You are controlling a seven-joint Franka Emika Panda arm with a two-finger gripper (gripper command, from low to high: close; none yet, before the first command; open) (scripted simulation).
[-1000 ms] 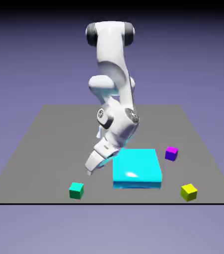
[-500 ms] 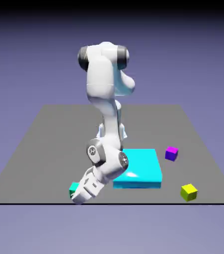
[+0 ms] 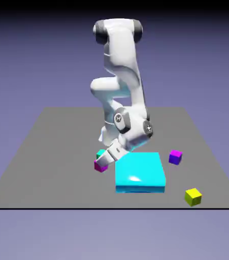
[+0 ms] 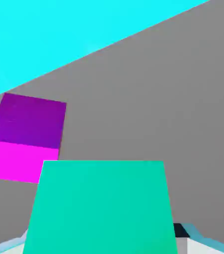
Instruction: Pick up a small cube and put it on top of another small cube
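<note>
- Your gripper (image 4: 104, 244) is closed on the green cube (image 4: 103, 206).
- You see the pink cube (image 3: 101, 166) near it, at the exterior view's left of the slab (image 3: 139, 170).

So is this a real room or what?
Looks like a pretend one, made on a computer: a robot arm, a plain grey table and bright blocks, like the yellow one.
</note>
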